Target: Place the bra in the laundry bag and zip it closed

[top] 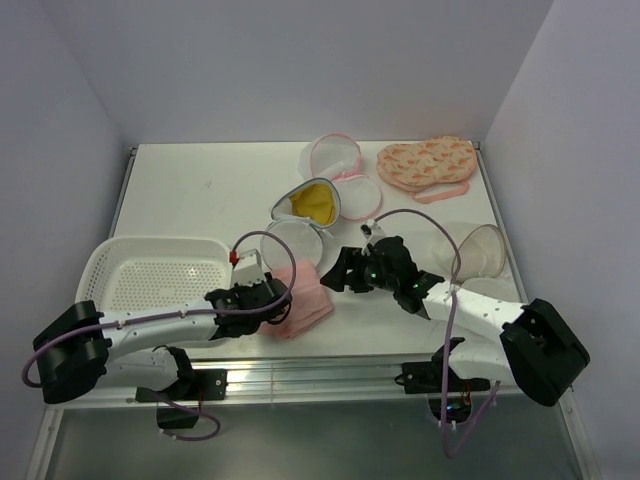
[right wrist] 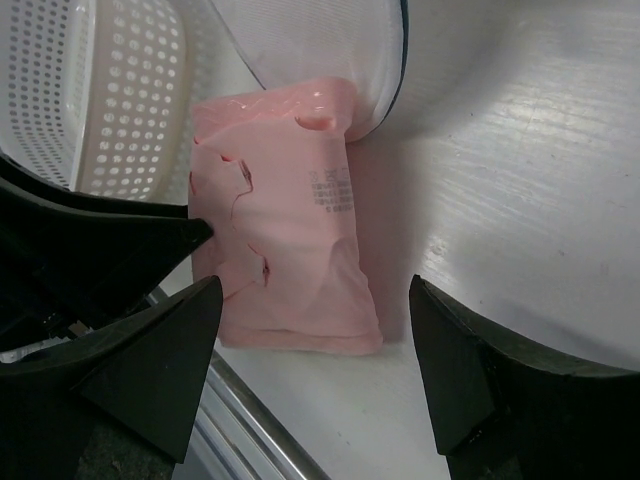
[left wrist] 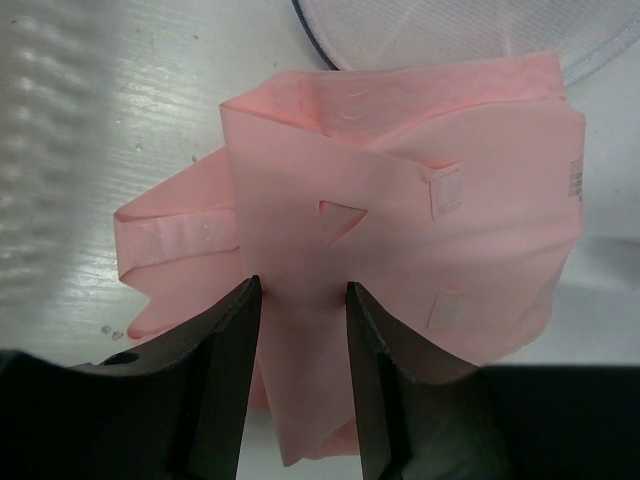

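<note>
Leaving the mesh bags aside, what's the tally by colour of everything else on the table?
Pink: 1, the folded bra
Peach with pink pattern: 1, the padded piece
Yellow: 1, the cloth tucked inside a mesh shell
White: 1, the perforated basket
Total: 4

In the left wrist view the laundry bag (left wrist: 470,30) is cut off by the top edge, so only an arc of rim and mesh shows at upper right. The bra (left wrist: 400,230) runs behind the left claw (left wrist: 300,290) at the bottom, its lower end showing between the fingers. In the right wrist view the basket (right wrist: 110,90) is cropped at upper left, and the print (right wrist: 330,188) on the bra is too small to read.
</note>
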You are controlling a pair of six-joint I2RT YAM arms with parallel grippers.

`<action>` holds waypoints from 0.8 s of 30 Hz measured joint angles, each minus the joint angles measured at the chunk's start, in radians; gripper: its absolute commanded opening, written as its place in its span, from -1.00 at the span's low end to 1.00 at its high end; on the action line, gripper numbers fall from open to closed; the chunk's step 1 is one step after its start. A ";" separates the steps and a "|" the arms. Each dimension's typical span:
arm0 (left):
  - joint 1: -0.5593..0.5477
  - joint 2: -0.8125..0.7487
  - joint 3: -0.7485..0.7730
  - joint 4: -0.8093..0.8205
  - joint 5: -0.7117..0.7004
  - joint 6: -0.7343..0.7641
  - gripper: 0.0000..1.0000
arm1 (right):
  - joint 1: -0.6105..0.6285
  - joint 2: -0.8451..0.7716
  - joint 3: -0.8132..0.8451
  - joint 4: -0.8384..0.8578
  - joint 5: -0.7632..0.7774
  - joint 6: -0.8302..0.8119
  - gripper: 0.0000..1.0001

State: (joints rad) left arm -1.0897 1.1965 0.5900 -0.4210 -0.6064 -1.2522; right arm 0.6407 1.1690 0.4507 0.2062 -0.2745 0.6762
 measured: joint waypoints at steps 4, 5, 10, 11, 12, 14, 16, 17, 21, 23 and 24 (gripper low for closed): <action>0.009 0.049 0.001 0.036 0.006 0.019 -0.10 | 0.018 0.068 0.000 0.048 0.001 0.011 0.65; 0.012 0.063 0.001 0.047 0.008 0.023 -0.10 | 0.023 0.085 0.000 0.059 0.001 0.014 0.65; 0.021 0.120 0.001 0.100 0.031 0.038 -0.13 | 0.049 0.161 0.000 0.102 0.002 0.026 0.65; 0.022 0.126 0.001 0.114 0.035 0.040 -0.14 | 0.054 0.174 0.000 0.108 0.002 0.031 0.65; 0.022 0.130 0.001 0.127 0.040 0.041 -0.14 | 0.059 0.184 0.000 0.111 0.003 0.034 0.65; 0.022 0.134 -0.001 0.151 0.051 0.047 -0.15 | 0.070 0.202 0.000 0.121 0.004 0.038 0.65; 0.022 0.140 -0.001 0.174 0.063 0.056 -0.15 | 0.084 0.216 0.001 0.130 0.007 0.042 0.65; 0.022 0.143 -0.001 0.182 0.066 0.060 -0.15 | 0.091 0.224 0.002 0.134 0.010 0.044 0.65; 0.022 0.149 -0.001 0.208 0.085 0.072 -0.17 | 0.121 0.257 0.013 0.149 0.021 0.051 0.59; 0.022 0.153 -0.001 0.222 0.092 0.082 -0.17 | 0.132 0.282 0.021 0.158 0.024 0.060 0.54; 0.022 0.154 -0.001 0.227 0.096 0.086 -0.17 | 0.136 0.294 0.023 0.166 0.025 0.062 0.52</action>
State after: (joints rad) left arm -1.0679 1.3502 0.5892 -0.1940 -0.5106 -1.1660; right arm 0.7765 1.4631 0.4736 0.3725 -0.2493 0.7380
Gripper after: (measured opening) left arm 0.417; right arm 0.777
